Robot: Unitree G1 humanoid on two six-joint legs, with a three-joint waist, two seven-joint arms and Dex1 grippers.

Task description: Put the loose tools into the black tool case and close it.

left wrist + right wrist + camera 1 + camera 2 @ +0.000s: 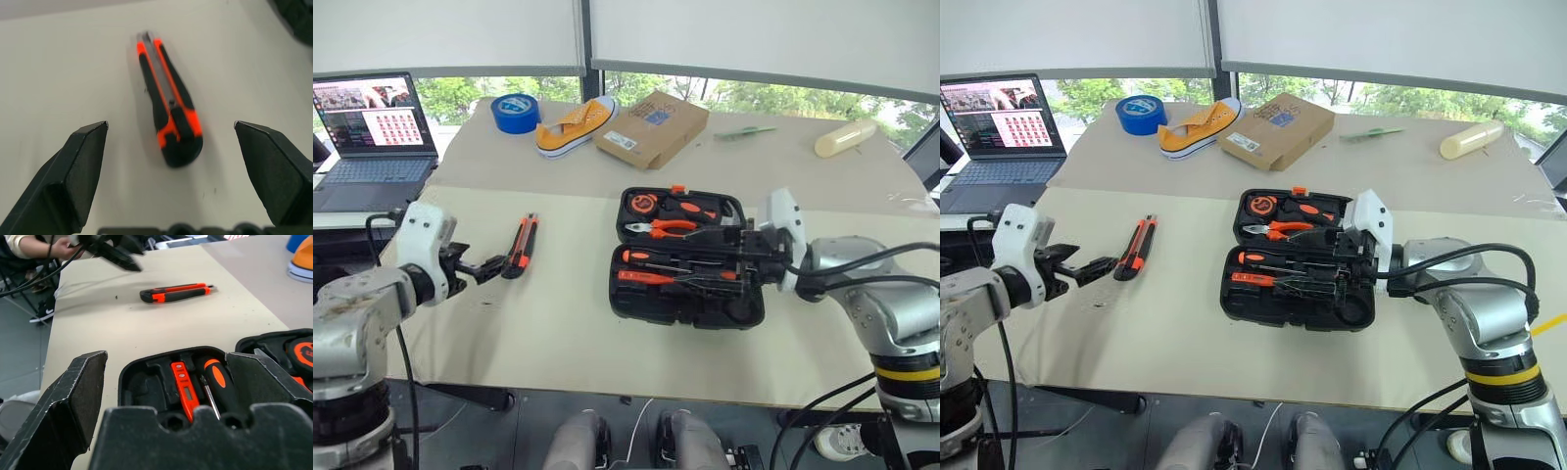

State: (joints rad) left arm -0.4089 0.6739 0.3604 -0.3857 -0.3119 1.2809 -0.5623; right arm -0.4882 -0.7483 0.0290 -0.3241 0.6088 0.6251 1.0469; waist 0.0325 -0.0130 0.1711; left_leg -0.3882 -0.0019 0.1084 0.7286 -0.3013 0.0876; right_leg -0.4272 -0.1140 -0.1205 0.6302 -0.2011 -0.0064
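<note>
Orange-and-black utility knife (521, 247): last loose tool, lying well left of the black tool case (683, 257).
Its long axis runs away from the left gripper (478, 267), butt end nearest, fingers spread wide, empty. The right gripper (1317, 269), also wide, hovers over the case.

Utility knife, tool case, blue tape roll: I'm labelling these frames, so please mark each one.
utility knife (171, 110): left wrist view, middle of its handle.
black tool case (690, 304): left eye view, front half's near wall.
blue tape roll (516, 113): left eye view, its outer side.
</note>
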